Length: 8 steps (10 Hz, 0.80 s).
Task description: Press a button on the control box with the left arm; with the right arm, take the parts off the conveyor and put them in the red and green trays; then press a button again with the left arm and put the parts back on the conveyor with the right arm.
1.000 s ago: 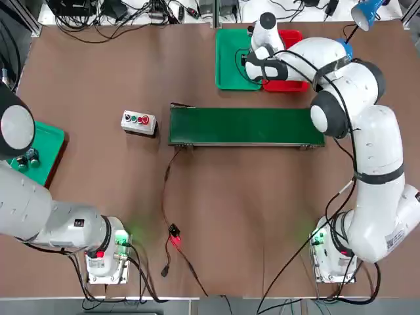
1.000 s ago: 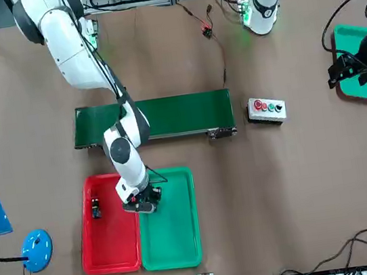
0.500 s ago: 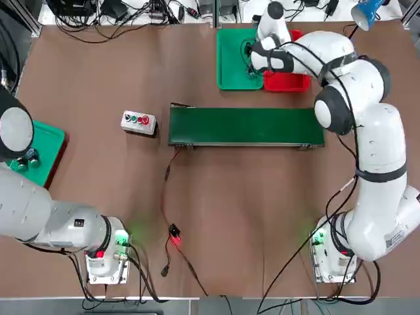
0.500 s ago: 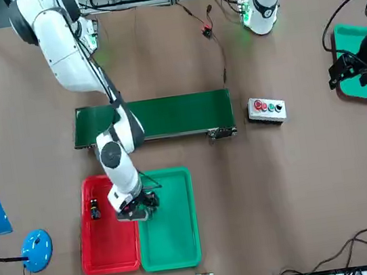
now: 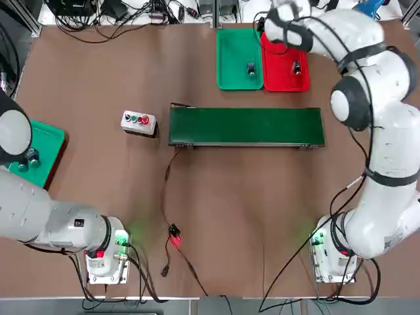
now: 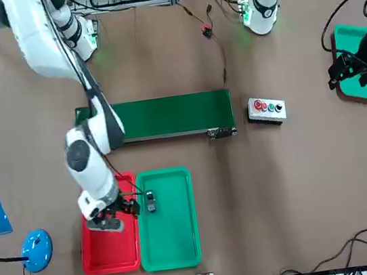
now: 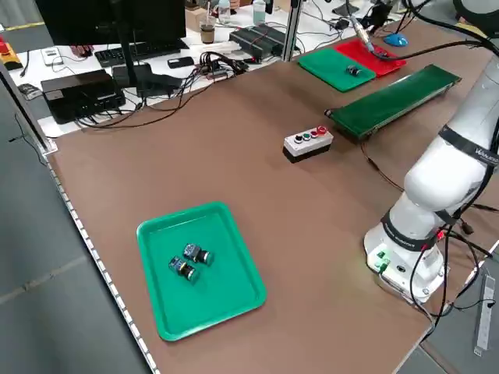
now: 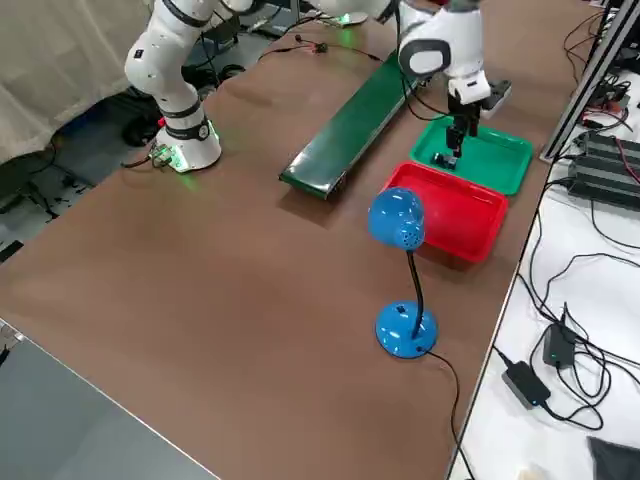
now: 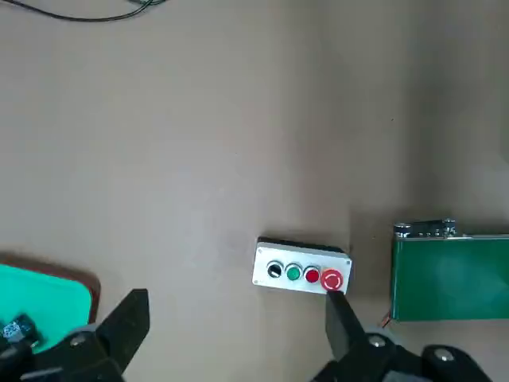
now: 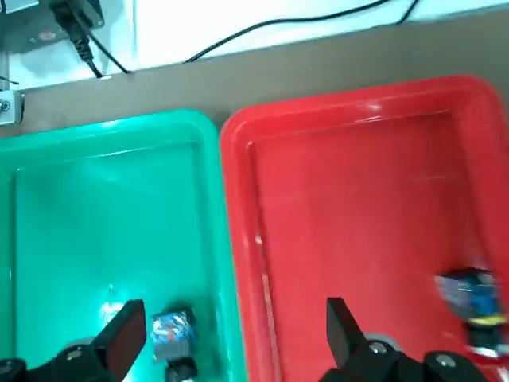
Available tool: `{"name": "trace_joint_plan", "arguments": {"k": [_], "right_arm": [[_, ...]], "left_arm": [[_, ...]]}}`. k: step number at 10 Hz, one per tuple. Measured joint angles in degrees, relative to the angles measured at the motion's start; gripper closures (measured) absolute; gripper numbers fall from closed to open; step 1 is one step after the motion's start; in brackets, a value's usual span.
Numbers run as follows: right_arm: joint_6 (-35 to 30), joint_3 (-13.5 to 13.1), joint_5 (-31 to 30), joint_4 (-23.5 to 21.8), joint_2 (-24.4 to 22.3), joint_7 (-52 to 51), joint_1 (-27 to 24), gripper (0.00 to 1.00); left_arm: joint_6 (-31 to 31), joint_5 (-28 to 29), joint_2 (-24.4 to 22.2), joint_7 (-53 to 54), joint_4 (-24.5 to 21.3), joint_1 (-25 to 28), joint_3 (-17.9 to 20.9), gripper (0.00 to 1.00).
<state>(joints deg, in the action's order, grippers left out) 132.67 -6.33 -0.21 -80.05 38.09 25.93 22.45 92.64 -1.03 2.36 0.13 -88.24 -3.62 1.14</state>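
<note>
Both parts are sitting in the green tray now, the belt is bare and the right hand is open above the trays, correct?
Not quite. Only one part lies in the green tray; the other part lies in the red tray, as the top view shows. The belt is bare, and the right hand is open above the trays.

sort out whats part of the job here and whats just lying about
Part of the job:
- control box
- conveyor
- green tray holding one part
- red tray holding the other part
- right gripper, open above the trays
- left gripper, open

Lying about:
- blue lamp
- teal tray
- loose cable
</note>
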Motion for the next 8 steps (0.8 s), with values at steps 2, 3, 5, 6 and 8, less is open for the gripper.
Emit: {"name": "trace_joint_plan", "arguments": {"k": [2, 3, 5, 6, 8], "right_arm": [[-10.14, -0.02, 0.0, 0.21, -6.33, -4.19, -2.41, 0.0], [-15.22, -0.02, 0.0, 0.31, -9.86, -5.59, -3.74, 0.0], [-23.98, -0.03, -0.03, 0.41, -17.09, -8.54, -6.51, 0.0], [-29.07, -0.05, -0.17, 0.43, -20.55, -10.41, -7.7, 0.0], [-35.91, -0.06, 0.09, 0.44, -26.64, -14.31, -11.75, 0.0]], "left_arm": [[0.04, 0.0, -0.11, -0.01, -0.01, -0.01, -0.01, 0.02], [0.07, 0.0, -0.15, -0.03, -0.01, -0.01, -0.01, 0.02], [0.08, 0.0, -0.22, -0.03, -0.06, -0.03, -0.03, 0.02], [0.08, 0.0, -0.26, -0.04, -0.09, -0.04, -0.04, 0.02], [0.09, 0.0, -0.38, -0.05, -0.13, -0.06, -0.07, 0.02]]}}
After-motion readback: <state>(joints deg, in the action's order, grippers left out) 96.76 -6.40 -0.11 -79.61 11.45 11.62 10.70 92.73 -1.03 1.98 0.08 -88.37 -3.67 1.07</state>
